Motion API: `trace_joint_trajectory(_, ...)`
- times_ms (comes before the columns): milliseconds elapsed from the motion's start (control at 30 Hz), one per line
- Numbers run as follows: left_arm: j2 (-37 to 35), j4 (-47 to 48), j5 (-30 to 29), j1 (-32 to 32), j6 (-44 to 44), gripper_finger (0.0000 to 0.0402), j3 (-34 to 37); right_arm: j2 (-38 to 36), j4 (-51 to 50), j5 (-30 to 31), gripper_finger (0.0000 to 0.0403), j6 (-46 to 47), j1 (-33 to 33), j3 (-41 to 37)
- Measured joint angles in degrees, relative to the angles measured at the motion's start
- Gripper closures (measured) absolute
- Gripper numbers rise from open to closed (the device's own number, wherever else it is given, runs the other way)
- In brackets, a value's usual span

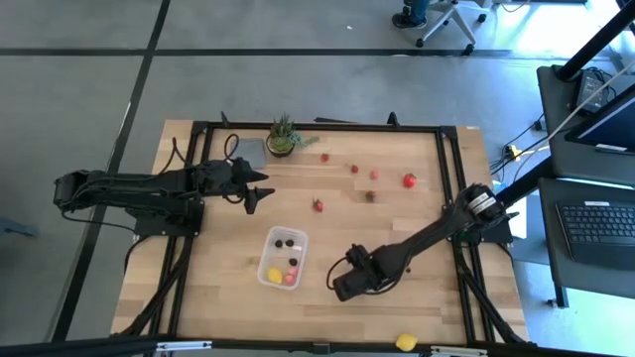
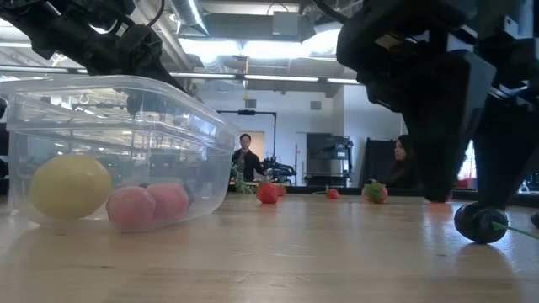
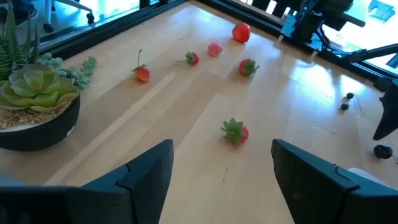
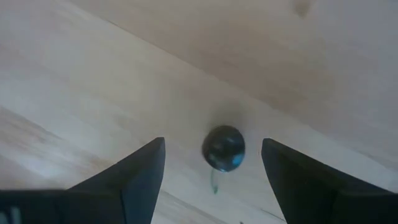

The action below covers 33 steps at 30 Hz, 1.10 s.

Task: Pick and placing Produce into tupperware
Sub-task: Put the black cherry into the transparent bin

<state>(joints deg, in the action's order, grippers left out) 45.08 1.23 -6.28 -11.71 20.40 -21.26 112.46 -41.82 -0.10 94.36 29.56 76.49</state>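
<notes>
The tupperware (image 1: 283, 257) near the tabletop's middle already holds perhaps five pieces, while several strawberries (image 1: 410, 180) lie toward the back, and the right hand (image 1: 340, 289), released, hovers over a dark berry (image 4: 224, 148).

A clear tub (image 2: 126, 143) holds a yellow lemon (image 2: 70, 186) and pink-red pieces (image 2: 150, 204); a dark berry (image 4: 224, 148) shows a green stem.

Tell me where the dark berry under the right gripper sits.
The dark berry lies on the bare wooden table, between the open fingers of the right gripper. In the high view that gripper is just right of the tupperware, toward the front edge.
</notes>
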Motion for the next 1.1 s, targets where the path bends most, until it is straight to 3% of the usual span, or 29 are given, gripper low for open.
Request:
trace_joint_trajectory(500,0.0,0.5,0.0,0.0,-0.1,0.0140,0.0,3.2,0.8,-1.5,0.0140,0.0,0.0,0.2)
trace_joint_trajectory(900,0.0,0.5,0.0,0.0,-0.1,0.0140,0.0,3.3,-1.1,-2.6,0.0277,-0.1,0.0,0.0)
trace_joint_trajectory(1100,0.0,0.5,0.0,0.0,-0.1,0.0140,0.0,3.3,-0.8,-2.6,0.0288,-0.1,0.0,0.1)
